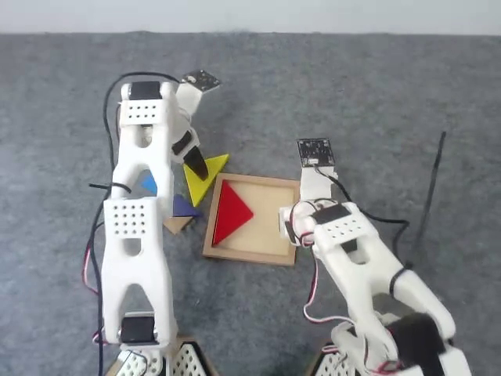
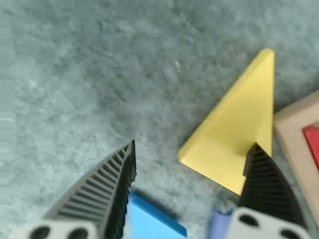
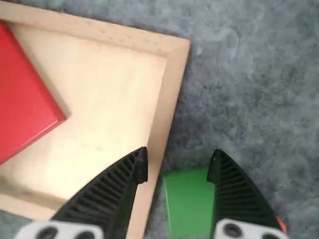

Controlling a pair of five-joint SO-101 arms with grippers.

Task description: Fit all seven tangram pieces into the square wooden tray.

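My left claw (image 2: 193, 149) is spread wide and hangs low over the grey surface (image 1: 391, 94). One finger (image 2: 117, 184) is above bare felt, and the other (image 2: 264, 184) overlaps the wide end of the yellow triangle (image 2: 239, 134). I cannot tell whether it touches. That triangle lies flat just outside the square wooden tray (image 1: 250, 257), its long edge running close beside the tray's rim. Near the base of this claw sit a blue piece (image 2: 149, 219) and a purple piece (image 2: 219, 224), both on the surface outside the tray. In the high view a tan piece (image 1: 178, 225) lies next to the purple one.

My right claw (image 3: 178, 157) is also parted, at the tray's far side from the yellow triangle. One finger (image 3: 119, 189) reaches over the tray's rim, the other (image 3: 234, 194) over the felt. A green piece (image 3: 189, 199) lies between them on the surface, just outside the rim, not pinched.

The red triangle (image 1: 231, 211) lies flat inside the tray, against the side nearest the yellow one.
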